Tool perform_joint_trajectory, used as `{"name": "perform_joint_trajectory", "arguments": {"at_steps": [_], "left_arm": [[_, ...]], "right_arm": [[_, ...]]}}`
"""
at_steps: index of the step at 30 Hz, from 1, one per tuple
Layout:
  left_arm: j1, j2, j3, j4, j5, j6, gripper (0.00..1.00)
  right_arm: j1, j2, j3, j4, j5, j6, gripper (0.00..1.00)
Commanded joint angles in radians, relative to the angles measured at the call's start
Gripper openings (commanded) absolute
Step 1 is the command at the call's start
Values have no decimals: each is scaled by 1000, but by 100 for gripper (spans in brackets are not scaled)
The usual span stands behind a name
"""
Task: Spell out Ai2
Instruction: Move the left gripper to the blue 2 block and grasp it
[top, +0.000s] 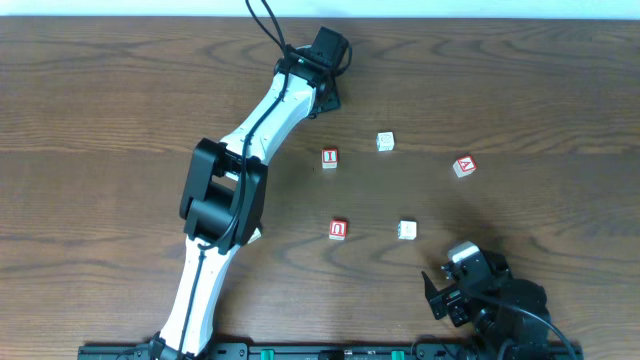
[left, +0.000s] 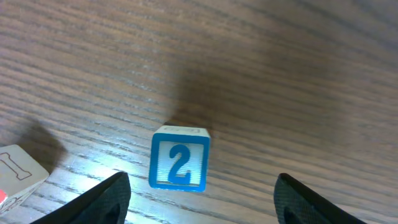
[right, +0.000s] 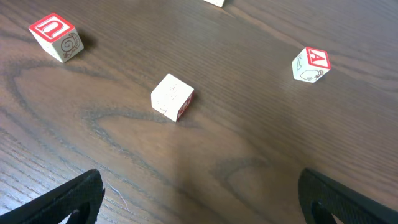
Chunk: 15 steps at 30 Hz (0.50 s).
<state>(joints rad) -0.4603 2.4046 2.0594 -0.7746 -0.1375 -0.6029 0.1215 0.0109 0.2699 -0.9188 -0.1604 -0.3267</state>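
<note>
The "2" cube (left: 179, 158) is standing upright on the table (left: 298, 74), facing the left wrist camera; from overhead it is probably hiding under the left gripper (left: 202, 198) near the middle of the far edge. That gripper is hanging spread wide and empty, the cube lying just ahead of the gap, slightly left of centre. The "I" cube (top: 330, 158) is resting toward the table's middle, the "A" cube (top: 463, 166) nearer the right edge. The right gripper (right: 208, 202), also spread and empty, is sitting by the near right corner, making the left gripper the farther.
</note>
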Motion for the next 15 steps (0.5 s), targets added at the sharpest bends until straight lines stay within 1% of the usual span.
{"name": "perform_joint_trajectory", "arguments": {"at_steps": [1,6,7,8,10,15], "left_arm": [[1,48,17,-11,-10,-3,78],[2,71,17,-9,-31,-3,77],[2,72,17,-6,-32,-3,74],[2,73,18,-2,-37,-5,69],[2,73,17,2,-63,-15,66],[3,73,17,23,-76,-15,65]], "right_arm": [[-8,-5,-10,-6,-8,-11,99],[-8,-5,-10,-6,-8,-11,99],[-8,-5,-10,-6,-8,-11,99],[-8,-5,-10,-6,-8,-11,100],[-8,-5,-10,-6,-8,-11,99],[-8,-5,-10,-6,-8,-11,99]]}}
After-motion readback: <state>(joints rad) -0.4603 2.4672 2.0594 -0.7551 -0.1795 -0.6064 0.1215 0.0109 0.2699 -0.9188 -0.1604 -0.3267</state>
